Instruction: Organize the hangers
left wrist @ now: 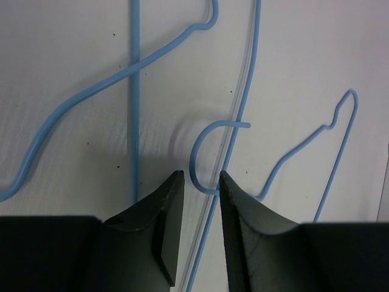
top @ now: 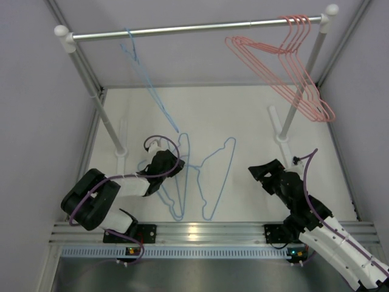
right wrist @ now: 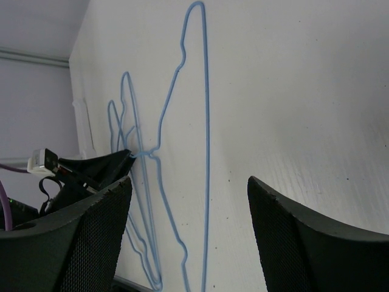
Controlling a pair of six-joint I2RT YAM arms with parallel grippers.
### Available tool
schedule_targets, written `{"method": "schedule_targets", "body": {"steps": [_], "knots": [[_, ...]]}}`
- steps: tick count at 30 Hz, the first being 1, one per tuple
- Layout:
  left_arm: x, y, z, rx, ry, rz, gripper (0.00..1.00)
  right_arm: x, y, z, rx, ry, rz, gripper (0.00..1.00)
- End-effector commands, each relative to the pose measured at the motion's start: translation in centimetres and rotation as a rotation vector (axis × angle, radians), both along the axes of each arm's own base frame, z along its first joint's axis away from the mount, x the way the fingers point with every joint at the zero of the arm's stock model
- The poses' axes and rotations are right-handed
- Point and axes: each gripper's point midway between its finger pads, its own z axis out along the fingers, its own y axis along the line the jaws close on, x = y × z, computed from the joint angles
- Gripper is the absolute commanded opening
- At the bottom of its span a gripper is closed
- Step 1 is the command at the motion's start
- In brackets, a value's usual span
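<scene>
Judging from how things lie, the task is taken to be a little more than half done. Four pink hangers (top: pixel 285 53) are seen hooked close together on the right end of the rail (top: pixel 194 27), and one hung blue hanger (top: pixel 147 79) is hooked near its left end, tilted. Three more, as it seems, lie flat on the table (top: pixel 255 115). The two crossed blue hangers (top: pixel 180 182) are just beside the left gripper (top: pixel 170 163), and the third blue hanger (top: pixel 222 179) lies a little apart, toward the middle.

The left gripper is held low over the crossed ones. In its wrist view the hook (left wrist: pixel 194 155) of the third one is seen between the fingertips. The jaws stand a little apart, one on each side of the wire, and no clamping on it can be seen. The right gripper (top: pixel 264 173) is held above the table on the right, with its jaws wide apart and nothing between them.

It is judged that the step in hand is the picking up of this hanger by its hook. After that it is to be carried to the rail beside the hung blue one, and the other two are to be treated in the same way.
</scene>
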Motion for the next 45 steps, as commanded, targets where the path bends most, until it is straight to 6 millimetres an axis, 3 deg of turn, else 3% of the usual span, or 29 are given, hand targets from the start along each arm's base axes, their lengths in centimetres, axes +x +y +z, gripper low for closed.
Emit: {"method": "schedule_targets", "body": {"steps": [1,14,31,39,45], "knots": [[-0.8,1.9,-1.5,0.032,0.045,0.074,0.35,0.0,0.2,0.8,0.010,-0.028,0.010,0.74],[-0.9,1.5,-3.4,-0.020,0.085,0.111,0.33,0.0,0.2,1.0,0.020,-0.040,0.008,0.75],[-0.7,1.8,-4.2,0.039,0.107,0.107,0.17,-0.2,0.2,0.7,0.034,-0.039,0.009,0.75],[-0.6,1.8,-2.1,0.043,0.055,0.080,0.01,-0.3,0.2,0.8,0.038,-0.045,0.013,0.75],[-0.8,1.8,2.3,0.032,-0.047,0.042,0.00,-0.2,0.2,0.9,0.022,-0.048,0.019,0.75]]}}
